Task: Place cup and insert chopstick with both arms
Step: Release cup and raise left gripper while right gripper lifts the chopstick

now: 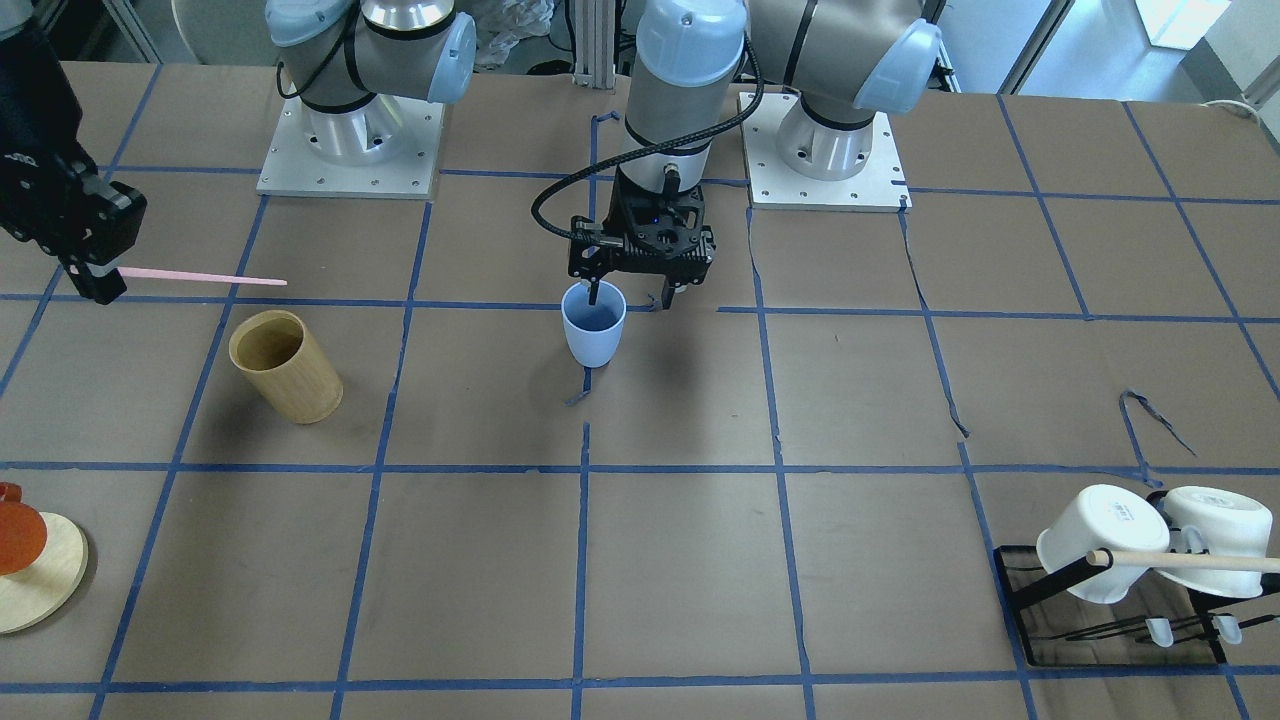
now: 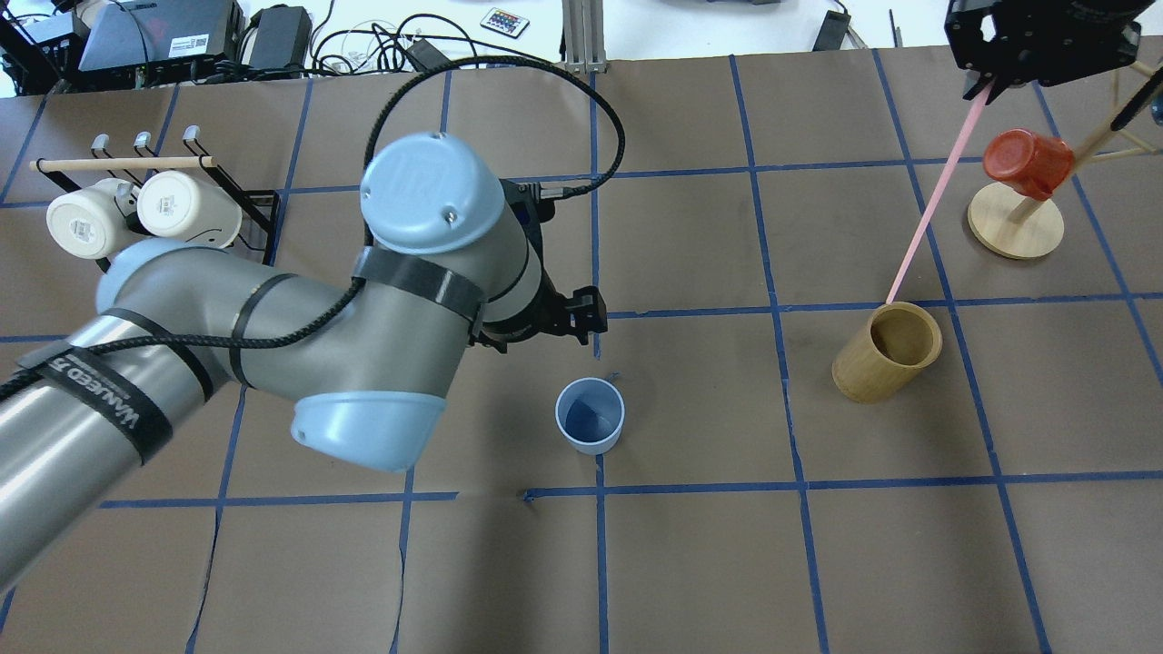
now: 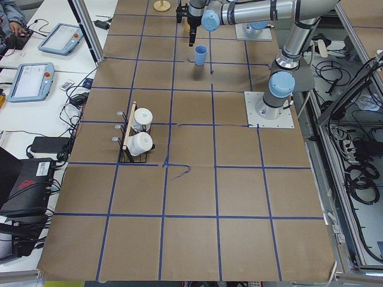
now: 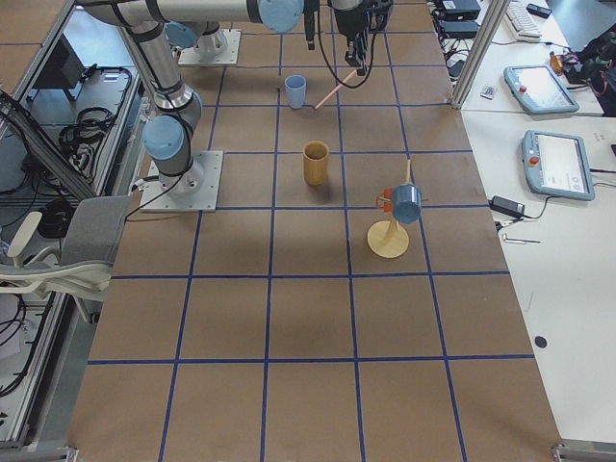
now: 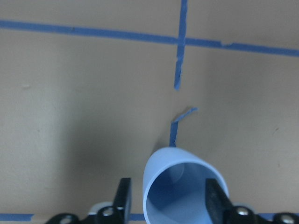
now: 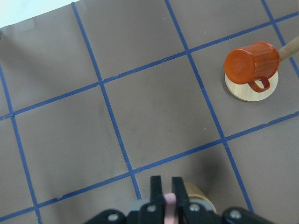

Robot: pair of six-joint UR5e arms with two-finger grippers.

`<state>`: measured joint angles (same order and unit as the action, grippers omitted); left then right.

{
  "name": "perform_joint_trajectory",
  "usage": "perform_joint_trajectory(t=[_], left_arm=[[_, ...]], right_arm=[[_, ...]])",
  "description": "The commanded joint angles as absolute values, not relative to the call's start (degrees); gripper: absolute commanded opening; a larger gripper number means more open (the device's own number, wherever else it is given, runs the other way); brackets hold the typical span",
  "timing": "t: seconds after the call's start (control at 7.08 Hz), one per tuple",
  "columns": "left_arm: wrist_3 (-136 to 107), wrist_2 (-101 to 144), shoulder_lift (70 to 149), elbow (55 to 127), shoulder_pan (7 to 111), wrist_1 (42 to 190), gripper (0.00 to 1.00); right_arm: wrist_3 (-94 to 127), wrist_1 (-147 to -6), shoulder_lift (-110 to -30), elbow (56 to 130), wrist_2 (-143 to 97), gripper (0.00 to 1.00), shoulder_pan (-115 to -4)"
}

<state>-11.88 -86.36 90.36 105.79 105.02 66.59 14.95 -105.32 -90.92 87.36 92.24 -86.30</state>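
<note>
Light-blue plastic cup (image 1: pixel 594 325) standing upright at table centre. Left gripper (image 1: pixel 631 300) straddling cup wall, jaws apart, likely releasing. Right gripper (image 6: pixel 167 189) clamping thin pink chopstick (image 2: pixel 931 200), holding it aloft, probably keeping clear until insertion.

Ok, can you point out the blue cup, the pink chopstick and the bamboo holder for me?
blue cup (image 2: pixel 589 420), overhead exterior view, inside of the cup
pink chopstick (image 2: pixel 929 213), overhead exterior view, middle of the shaft
bamboo holder (image 2: pixel 861 377), overhead exterior view, outer wall
</note>
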Motion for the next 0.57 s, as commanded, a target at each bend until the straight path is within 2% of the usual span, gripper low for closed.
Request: perform_joint_trajectory(t=[0.0, 0.14, 0.42], left_arm=[[2.4, -86.3, 87.5, 100.1, 96.0, 78.0, 1.0], [3.5, -86.3, 86.6, 96.5, 94.5, 85.8, 1.0], [4.2, -86.5, 86.2, 91.8, 92.6, 89.2, 1.0]], right_arm=[[23.5, -111.9, -88.1, 87.5, 99.1, 0.0, -96.6], [29.2, -112.4, -87.7, 88.0, 100.9, 0.0, -102.5], [39.2, -114.4, -87.6, 90.4, 105.7, 0.0, -113.1]])
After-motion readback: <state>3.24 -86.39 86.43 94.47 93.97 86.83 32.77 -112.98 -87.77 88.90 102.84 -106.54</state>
